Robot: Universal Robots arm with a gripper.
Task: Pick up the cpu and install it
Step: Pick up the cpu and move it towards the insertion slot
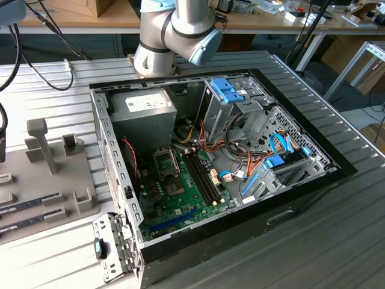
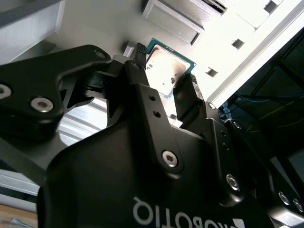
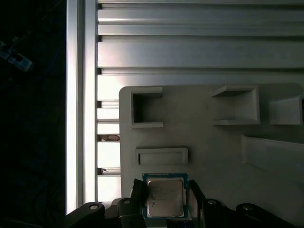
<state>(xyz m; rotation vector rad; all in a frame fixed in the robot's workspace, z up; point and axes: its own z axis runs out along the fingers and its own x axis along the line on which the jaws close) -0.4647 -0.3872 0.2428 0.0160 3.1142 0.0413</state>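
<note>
First wrist view looked along my pincer [image 3: 166, 202] onto the cpu [image 3: 165, 198]. I had it clenched, with a black finger [image 3: 138, 197] pressed against each of two opposite edges and its silver top turned to the camera. Behind it lay the grey holder plate [image 3: 213, 152], with a shallow rectangular recess just beside the chip and two open-sided pockets further off. The plate sat on the ribbed aluminium worktop [image 3: 190, 47]. I could not tell whether the chip touched the plate or hung clear of it.

The second wrist view caught the same grip from a slant. There the cpu [image 2: 164, 69] appeared tilted, its green rim showing at the corners, held between the tips of the pincer [image 2: 165, 71] with the black knuckles and body in the foreground.

The exterior view gave the wider scene. My arm [image 1: 180, 27] stood on the worktop [image 1: 48, 96] behind the open computer case [image 1: 252, 220], its shoulder joint bent and a link rising out of the top of the picture. Inside the case, the grey power-supply box [image 1: 144, 114] filled the far corner and the green motherboard [image 1: 174, 208] lay nearer the camera, with the dark socket frame [image 1: 165, 161] on it near the box. A drive cage with blue clips [image 1: 231, 90] stood toward the exterior view's right. At the exterior view's left, the holder plate [image 1: 78, 180] lay beside the case, with memory sticks [image 1: 36, 200] resting in its slots.
</note>
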